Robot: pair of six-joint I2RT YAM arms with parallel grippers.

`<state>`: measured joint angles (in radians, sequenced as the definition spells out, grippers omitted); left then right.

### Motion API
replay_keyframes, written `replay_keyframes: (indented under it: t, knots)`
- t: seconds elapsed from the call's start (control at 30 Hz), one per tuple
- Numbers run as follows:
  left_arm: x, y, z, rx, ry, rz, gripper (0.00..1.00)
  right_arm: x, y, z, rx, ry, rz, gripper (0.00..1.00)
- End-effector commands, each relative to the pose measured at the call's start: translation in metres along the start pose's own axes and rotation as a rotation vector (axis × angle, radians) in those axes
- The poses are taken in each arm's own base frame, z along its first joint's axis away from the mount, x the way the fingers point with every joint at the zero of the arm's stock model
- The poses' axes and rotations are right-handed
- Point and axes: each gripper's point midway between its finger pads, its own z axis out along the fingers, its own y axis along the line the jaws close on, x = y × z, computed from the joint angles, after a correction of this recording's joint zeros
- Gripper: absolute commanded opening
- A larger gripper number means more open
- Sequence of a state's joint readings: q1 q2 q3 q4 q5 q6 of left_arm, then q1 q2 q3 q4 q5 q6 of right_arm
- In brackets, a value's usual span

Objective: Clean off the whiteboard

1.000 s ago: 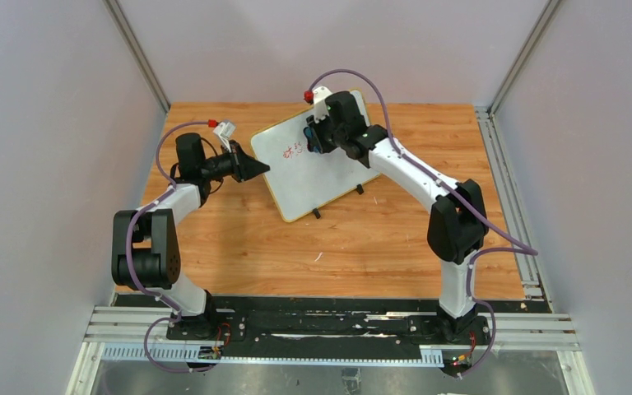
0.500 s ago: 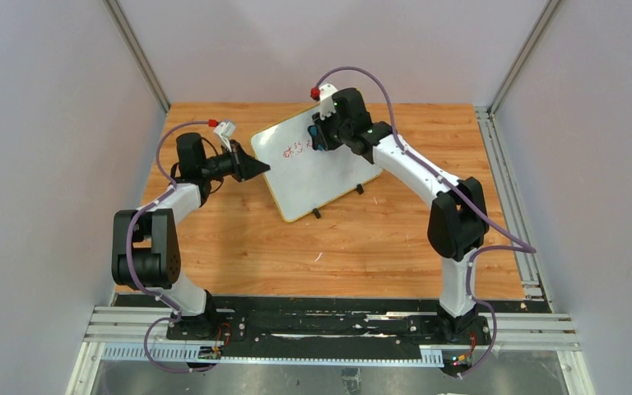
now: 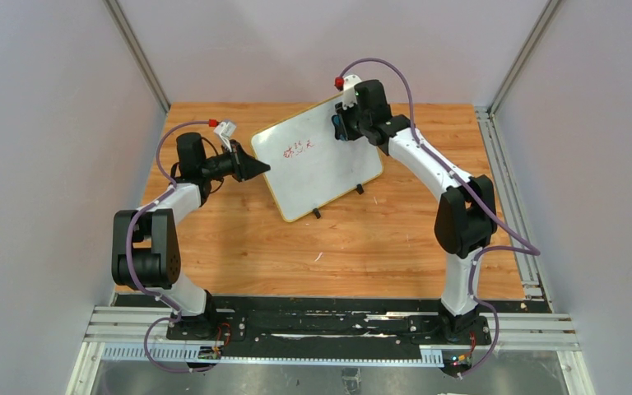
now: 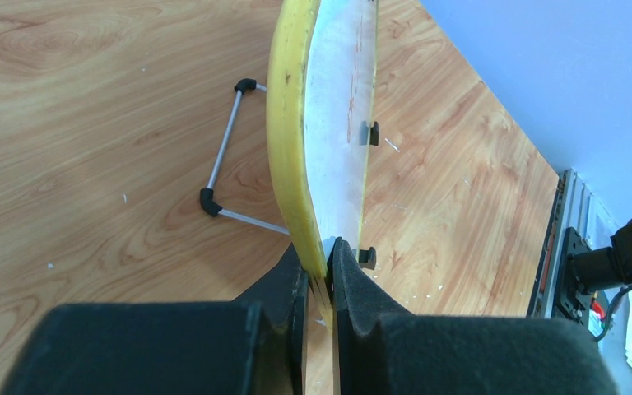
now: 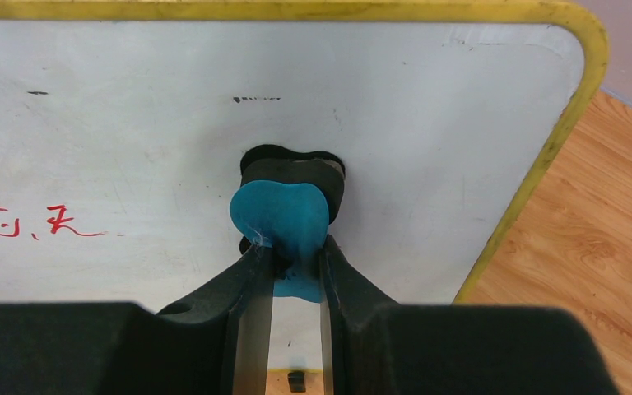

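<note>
The whiteboard [image 3: 321,169], white with a yellow frame and two black feet, stands tilted on the wooden table. Red handwriting [image 3: 298,148] sits near its upper left and also shows in the right wrist view [image 5: 29,220]. My left gripper [image 3: 257,168] is shut on the board's left edge; in the left wrist view the pads [image 4: 354,284] clamp the yellow frame [image 4: 284,123]. My right gripper [image 3: 341,127] is shut on a blue eraser [image 5: 280,216] with a black pad, pressed to the board [image 5: 420,140] near its upper right corner, right of the writing.
The board's wire stand [image 4: 222,173] rests on the wooden table [image 3: 354,247] behind the board. Grey walls enclose the table on the left, back and right. Metal rails [image 3: 527,247] run along the right edge.
My right gripper has moved the eraser rightwards and up across the board, away from the red writing, towards the upper right corner. The left gripper has kept its hold.
</note>
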<state>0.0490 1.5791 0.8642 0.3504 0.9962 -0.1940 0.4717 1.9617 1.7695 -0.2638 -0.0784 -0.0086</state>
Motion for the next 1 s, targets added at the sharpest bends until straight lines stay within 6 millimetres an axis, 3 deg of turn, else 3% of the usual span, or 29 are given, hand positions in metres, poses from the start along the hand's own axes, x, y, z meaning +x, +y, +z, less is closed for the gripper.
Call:
replay_keyframes:
  t: [0.0, 0.3, 0.37, 0.5, 0.6, 0.73, 0.97]
  knots:
    - [0.021, 0.032, -0.002, -0.120, 0.045, 0.093, 0.00, 0.005, 0.017, 0.001, -0.004, 0.011, -0.015, 0.01]
    - [0.023, 0.033, -0.001, -0.119, 0.048, 0.087, 0.00, 0.006, 0.127, 0.000, -0.162, -0.003, -0.087, 0.01]
    - [0.022, 0.032, -0.002, -0.119, 0.046, 0.090, 0.00, 0.014, 0.150, 0.007, -0.192, 0.010, -0.104, 0.01]
    - [0.022, 0.032, -0.002, -0.118, 0.045, 0.090, 0.00, 0.013, 0.179, 0.007, -0.237, 0.005, -0.121, 0.01]
    - [0.021, 0.032, -0.001, -0.117, 0.045, 0.087, 0.00, 0.015, 0.174, 0.011, -0.205, 0.008, -0.141, 0.01]
    - [0.023, 0.032, -0.001, -0.114, 0.048, 0.086, 0.00, 0.021, 0.145, 0.021, -0.155, 0.034, -0.131, 0.01]
    - [0.021, 0.031, -0.002, -0.116, 0.045, 0.090, 0.00, 0.024, 0.066, 0.023, -0.031, 0.057, -0.070, 0.01]
